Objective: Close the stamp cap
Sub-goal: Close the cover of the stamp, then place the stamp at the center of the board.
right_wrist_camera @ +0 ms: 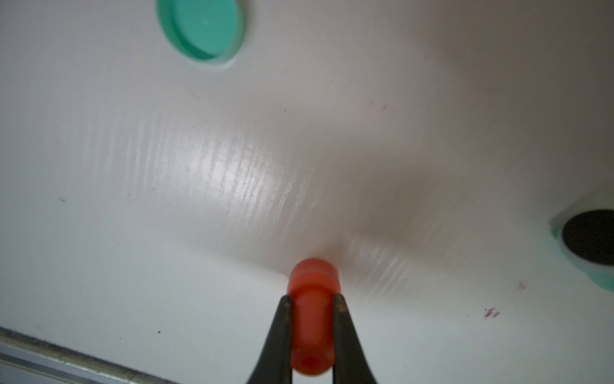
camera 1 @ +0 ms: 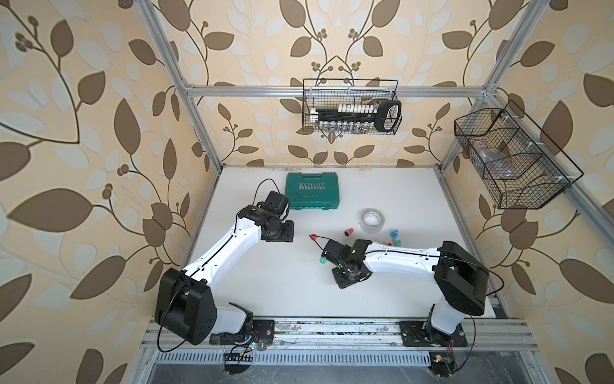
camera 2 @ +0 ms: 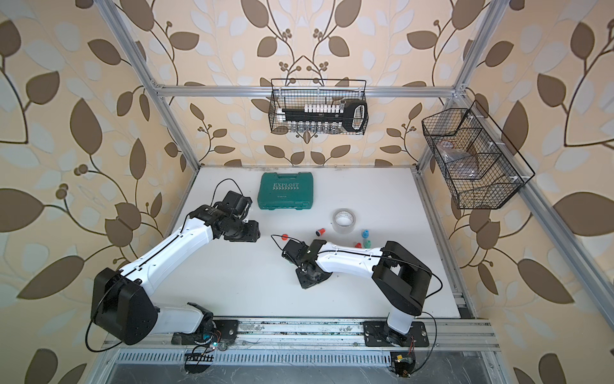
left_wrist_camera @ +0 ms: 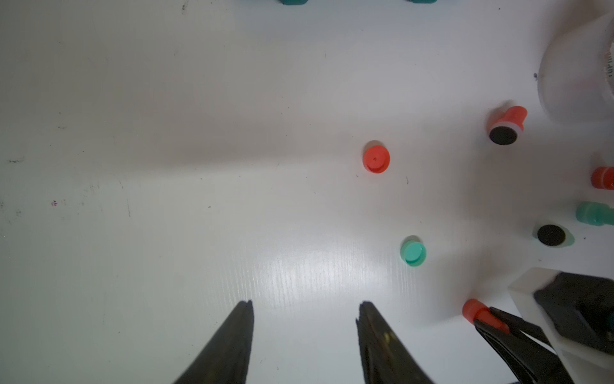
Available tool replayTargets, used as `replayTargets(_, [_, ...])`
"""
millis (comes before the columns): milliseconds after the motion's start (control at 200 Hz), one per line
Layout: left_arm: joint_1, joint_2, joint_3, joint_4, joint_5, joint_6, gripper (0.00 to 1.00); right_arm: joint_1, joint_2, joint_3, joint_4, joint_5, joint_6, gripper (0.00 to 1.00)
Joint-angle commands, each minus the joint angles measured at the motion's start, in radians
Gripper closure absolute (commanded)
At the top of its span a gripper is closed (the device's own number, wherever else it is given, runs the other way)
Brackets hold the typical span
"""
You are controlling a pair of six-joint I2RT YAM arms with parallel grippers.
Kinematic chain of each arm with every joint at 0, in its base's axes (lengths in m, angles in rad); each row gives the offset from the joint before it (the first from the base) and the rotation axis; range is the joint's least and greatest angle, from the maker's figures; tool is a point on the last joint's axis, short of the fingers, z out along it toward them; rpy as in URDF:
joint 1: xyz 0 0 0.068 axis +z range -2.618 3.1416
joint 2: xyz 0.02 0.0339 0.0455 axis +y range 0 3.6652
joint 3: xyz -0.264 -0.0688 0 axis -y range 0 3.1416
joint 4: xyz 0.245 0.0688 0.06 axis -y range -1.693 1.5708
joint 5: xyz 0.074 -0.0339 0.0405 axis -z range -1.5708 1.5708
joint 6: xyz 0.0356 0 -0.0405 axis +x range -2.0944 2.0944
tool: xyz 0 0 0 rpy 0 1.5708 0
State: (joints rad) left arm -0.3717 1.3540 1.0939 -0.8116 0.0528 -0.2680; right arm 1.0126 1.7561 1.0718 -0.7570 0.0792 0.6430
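Observation:
My right gripper (right_wrist_camera: 313,297) is shut on a red stamp (right_wrist_camera: 312,319), pinching its narrow body. The stamp's far end points down at the white table; the left wrist view also shows this red stamp (left_wrist_camera: 478,311) in the jaws. A loose red cap (left_wrist_camera: 376,159) sits flat on the table ahead of it, seen in both top views (camera 1: 313,237) (camera 2: 284,237). A loose green cap (left_wrist_camera: 413,252) (right_wrist_camera: 202,28) lies nearer the right gripper. My left gripper (left_wrist_camera: 306,303) is open and empty over bare table, well left of the caps.
A red stamp with a black pad (camera 1: 348,231) lies beside a tape roll (camera 1: 372,219). Blue (camera 1: 394,232) and green (camera 1: 396,242) stamps stand right of it. A green stamp with its black pad up (left_wrist_camera: 551,235) is close to the right arm. A green case (camera 1: 312,195) lies at the back.

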Motion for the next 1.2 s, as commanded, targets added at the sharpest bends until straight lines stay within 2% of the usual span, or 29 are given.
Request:
replayTargets(0, [0.008,-0.022,-0.005,-0.011,0.005,0.007,0.46,0.003,0.247,-0.146,-0.068,-0.024,-0.011,1.0])
replayTargets(245, [0.007,-0.027,-0.008,-0.008,0.007,0.004,0.46,-0.102,0.054,0.061,-0.187,0.044,-0.105,1.0])
replayTargets(385, [0.008,-0.029,-0.008,-0.004,0.004,0.004,0.46,-0.173,0.019,0.186,-0.242,0.057,-0.176,1.0])
replayTargets(520, [0.009,-0.023,-0.006,-0.005,0.001,0.003,0.46,-0.256,-0.003,0.238,-0.248,0.045,-0.238,1.0])
replayTargets(875, [0.008,-0.01,-0.002,-0.007,-0.014,0.007,0.46,-0.513,-0.047,0.168,-0.183,0.012,-0.352,1.0])
replayTargets(1045, [0.009,0.004,0.002,-0.008,-0.015,0.007,0.46,-0.589,-0.036,0.127,-0.127,-0.004,-0.385,1.0])
replayTargets(1195, [0.01,0.017,0.009,-0.01,-0.015,0.009,0.46,-0.615,-0.01,0.108,-0.088,-0.001,-0.403,1.0])
